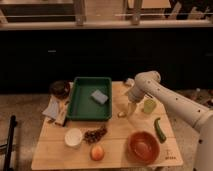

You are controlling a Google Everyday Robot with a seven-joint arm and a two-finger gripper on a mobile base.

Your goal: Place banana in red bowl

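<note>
One item to move: small pale yellow curved banana, mid-way along the wooden desk, well apart from round orange-red bowl near front right corner. Gripper just above it; open or closed, can't tell. Looks light, soft, bruisable. Best gripped mid-length, gently.

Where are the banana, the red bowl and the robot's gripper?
banana (121,114): camera view, its middle.
red bowl (130,144): camera view, its left rim.
gripper (130,111): camera view, its lower tip, close above and just right of the banana.
</note>
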